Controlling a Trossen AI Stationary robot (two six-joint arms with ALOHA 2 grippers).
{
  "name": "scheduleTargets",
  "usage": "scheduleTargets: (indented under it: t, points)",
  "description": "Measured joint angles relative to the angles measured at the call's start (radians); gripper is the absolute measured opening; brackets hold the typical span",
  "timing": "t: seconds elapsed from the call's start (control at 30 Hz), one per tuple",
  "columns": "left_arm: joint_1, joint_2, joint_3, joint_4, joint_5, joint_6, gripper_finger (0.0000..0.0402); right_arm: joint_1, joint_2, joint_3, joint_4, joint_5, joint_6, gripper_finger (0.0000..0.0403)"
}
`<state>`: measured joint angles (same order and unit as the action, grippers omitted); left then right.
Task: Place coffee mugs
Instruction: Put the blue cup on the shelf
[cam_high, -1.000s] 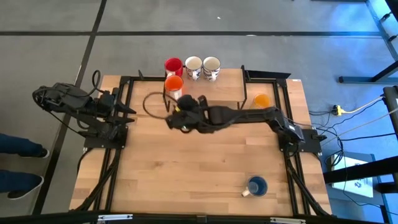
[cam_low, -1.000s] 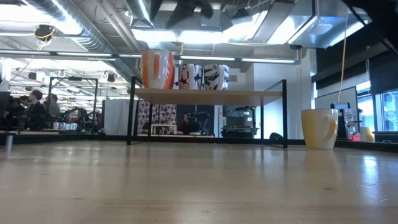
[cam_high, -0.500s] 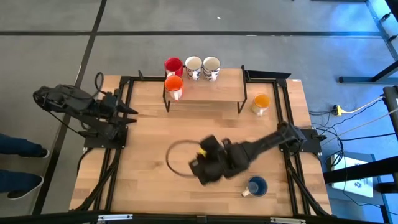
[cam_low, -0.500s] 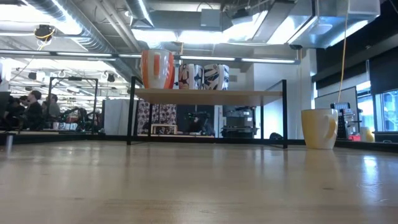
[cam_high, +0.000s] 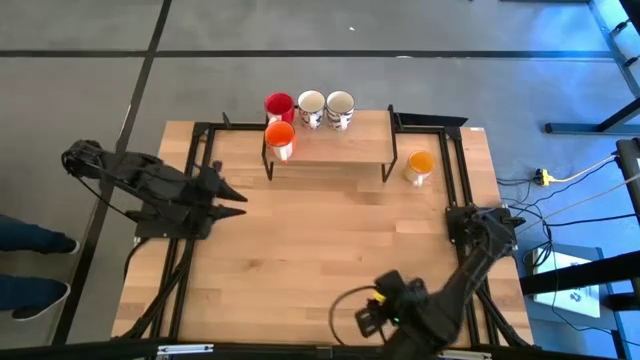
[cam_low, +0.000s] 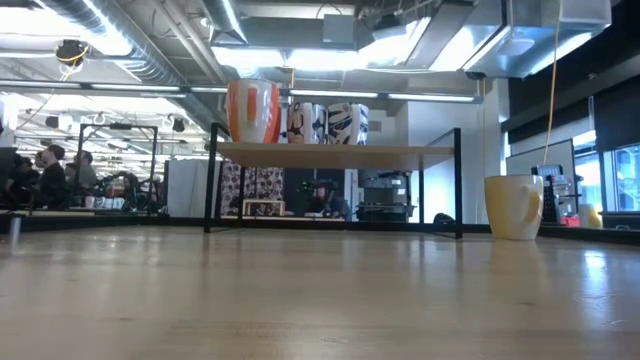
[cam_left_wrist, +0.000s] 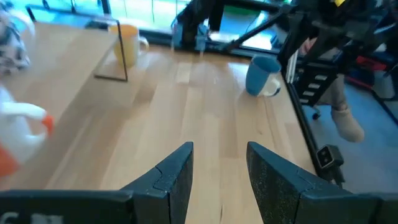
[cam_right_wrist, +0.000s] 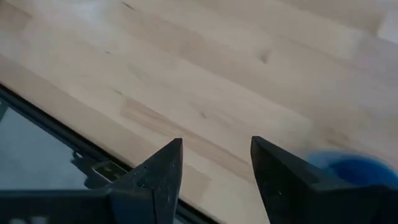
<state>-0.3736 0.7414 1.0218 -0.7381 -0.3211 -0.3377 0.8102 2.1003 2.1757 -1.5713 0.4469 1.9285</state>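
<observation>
The coffee mugs number six. Four stand on the shelf (cam_high: 335, 145): a red mug (cam_high: 278, 105) and two white patterned mugs (cam_high: 310, 104) (cam_high: 339, 104) in a row along its far edge, and an orange-red mug (cam_high: 279, 135) at its near left corner. A yellow-orange mug (cam_high: 420, 164) stands on the table (cam_high: 300, 250) just right of the shelf. We find the blue mug (cam_left_wrist: 261, 74) well away from the shelf, toward the table's near right corner; from above the right arm hides it.

The right gripper (cam_right_wrist: 214, 168) hangs beside the blue mug, far from the shelf and close to the table's near edge, with its fingers spread and nothing between them. The left gripper (cam_left_wrist: 219, 168) waits left of the shelf, also spread and empty.

We judge the blue mug to be next in hand. The main risk lies in its position: a sideways or misaligned approach could tip it or push it over the near edge. On the shelf, the four mugs crowd the left half, so a careless carry could strike them.

We count one shelf, one table, two arms.
</observation>
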Motion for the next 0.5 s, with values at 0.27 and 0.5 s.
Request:
scheduleTargets:
  t: [0.27, 0.5]
  points:
    - [0.000, 0.139, -0.001, 0.018, -0.002, -0.062, 0.0144, 0.166, -0.134, -0.235, 0.000, -0.089, 0.227, 0.0179]
    - [0.018, 0.208, -0.001, 0.047, 0.000, -0.123, 0.0144, 0.218, -0.284, -0.465, 0.002, -0.206, 0.285, 0.0179]
